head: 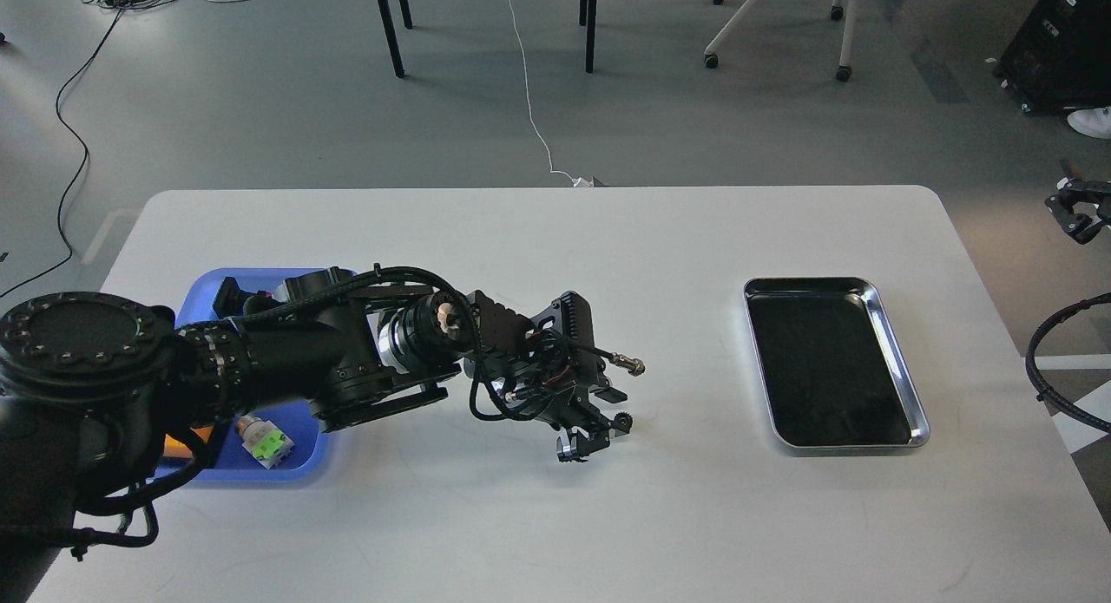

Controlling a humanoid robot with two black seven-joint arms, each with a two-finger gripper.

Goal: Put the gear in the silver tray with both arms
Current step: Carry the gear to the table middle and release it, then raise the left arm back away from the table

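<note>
No brand, label or writing could be read anywhere in the head view.

The left arm (286, 343) came in from the left edge and reached out over the white table (521, 516). Its gripper (599, 434) pointed down and to the right, the fingers dark and crowded with cables. A small dark gear (621, 424) showed at the fingertips, its toothed rim just visible; the jaws stood about half open, though whether they were in contact with it was hard to make out. Whether the gear touched the table I could not tell.

The silver tray (903, 386) lay well apart from the jaws, to their right, on the same table, its dark bottom bare.

Behind the jaws, back along the arm, sat a blue tray (304, 468), largely hidden by the arm. A small part with green and white faces (265, 442) lay in its near corner; the rest of its contents could not be made out.

The right gripper (1079, 211) showed only at the right edge, small and dark, off the table; its fingers could not be told apart. A black hose (1055, 395) curved below it, cut off by the edge.
</note>
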